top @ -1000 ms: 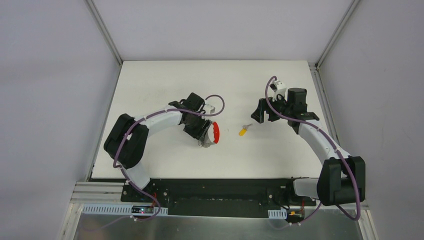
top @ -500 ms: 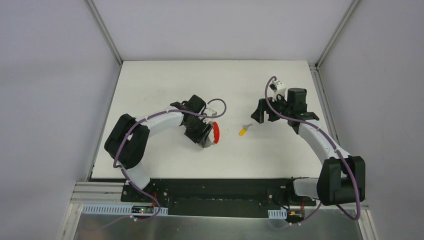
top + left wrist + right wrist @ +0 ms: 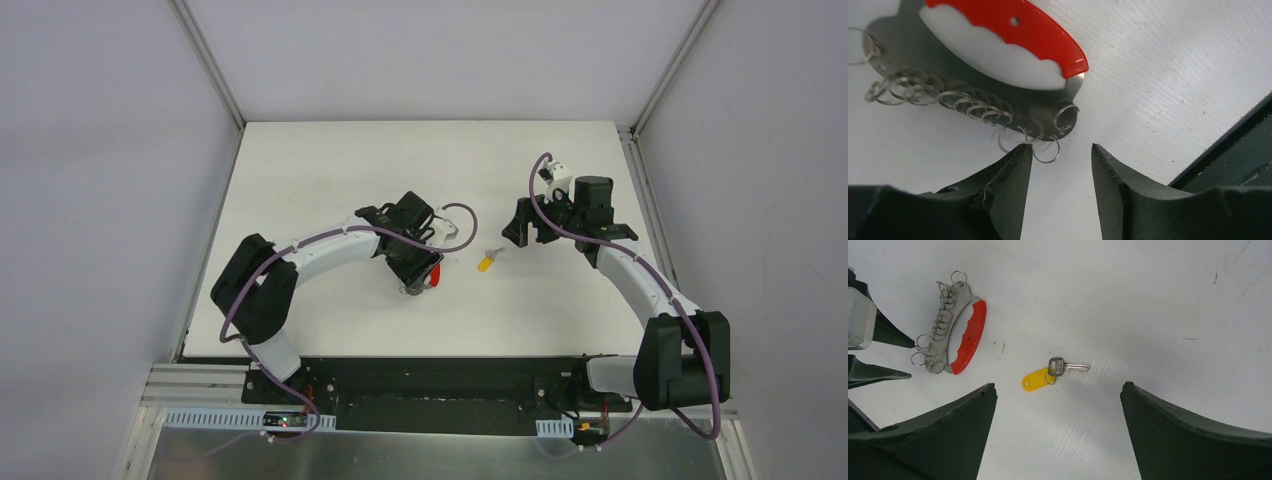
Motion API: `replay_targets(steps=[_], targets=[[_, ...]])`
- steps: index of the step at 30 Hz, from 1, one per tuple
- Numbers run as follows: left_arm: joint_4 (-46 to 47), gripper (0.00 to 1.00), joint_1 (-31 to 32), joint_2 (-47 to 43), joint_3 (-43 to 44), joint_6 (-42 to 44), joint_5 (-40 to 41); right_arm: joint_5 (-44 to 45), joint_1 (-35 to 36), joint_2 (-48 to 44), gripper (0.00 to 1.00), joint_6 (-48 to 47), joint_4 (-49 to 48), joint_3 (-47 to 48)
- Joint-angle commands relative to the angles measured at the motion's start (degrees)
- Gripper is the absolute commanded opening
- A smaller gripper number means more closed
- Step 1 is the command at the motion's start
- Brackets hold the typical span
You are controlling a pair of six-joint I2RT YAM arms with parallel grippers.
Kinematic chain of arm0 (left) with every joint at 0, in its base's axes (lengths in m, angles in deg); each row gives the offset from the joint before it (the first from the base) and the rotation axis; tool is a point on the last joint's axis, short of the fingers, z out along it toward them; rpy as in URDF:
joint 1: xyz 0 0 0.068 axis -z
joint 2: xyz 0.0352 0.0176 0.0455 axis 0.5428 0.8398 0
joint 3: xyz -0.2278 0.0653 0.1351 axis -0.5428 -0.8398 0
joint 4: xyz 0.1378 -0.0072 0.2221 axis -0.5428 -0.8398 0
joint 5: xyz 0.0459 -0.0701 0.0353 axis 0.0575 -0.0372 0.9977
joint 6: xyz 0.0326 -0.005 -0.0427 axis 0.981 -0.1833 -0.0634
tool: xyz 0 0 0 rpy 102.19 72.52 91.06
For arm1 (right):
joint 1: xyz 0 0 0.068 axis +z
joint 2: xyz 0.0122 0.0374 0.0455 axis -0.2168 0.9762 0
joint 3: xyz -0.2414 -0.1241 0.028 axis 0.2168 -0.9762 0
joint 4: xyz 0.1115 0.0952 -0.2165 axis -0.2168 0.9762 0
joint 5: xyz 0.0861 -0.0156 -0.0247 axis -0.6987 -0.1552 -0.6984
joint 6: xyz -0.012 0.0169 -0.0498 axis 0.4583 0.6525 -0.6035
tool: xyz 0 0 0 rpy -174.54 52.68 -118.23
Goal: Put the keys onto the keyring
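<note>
Two arms work over one white surface [image 3: 330,170], and nothing is joined yet. Right claw [image 3: 525,225] hangs near the key, spread wide and empty; the key shows between its fingers in the wrist view. Left claw [image 3: 1060,150] is low over the keyring, jaws part open with a clear gap and nothing between them. One fingertip [image 3: 1015,157] sits just beside an end wire loop. Keyring [image 3: 967,332] lies flat on the surface: grey metal plate, red grip along one edge, row of small split rings [image 3: 973,105] along the other. Key [image 3: 1068,367], silver with a yellow tag [image 3: 1035,380], lies loose between the claws, well apart from the keyring. Judgement: task at its start. Gripping the keyring, lifting the key and threading it onto a ring are all left.
</note>
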Motion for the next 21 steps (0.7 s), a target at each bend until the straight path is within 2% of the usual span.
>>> replay_targets(steps=[1, 16, 21], targets=[[0.14, 0.48, 0.71, 2.18, 3.92, 4.02, 3.26, -0.9, 0.18, -0.03, 0.98, -0.98, -0.31, 0.42], [-0.19, 0.42, 3.5, 8.35, 5.23, 5.67, 1.75, -1.22, 0.14, 0.7, 0.98, -1.47, 0.1, 0.53], [-0.55, 0.31, 3.51, 7.83, 4.36, 5.7, 1.42, -1.48, 0.14, 1.44, 0.98, -1.66, 0.86, 1.03]])
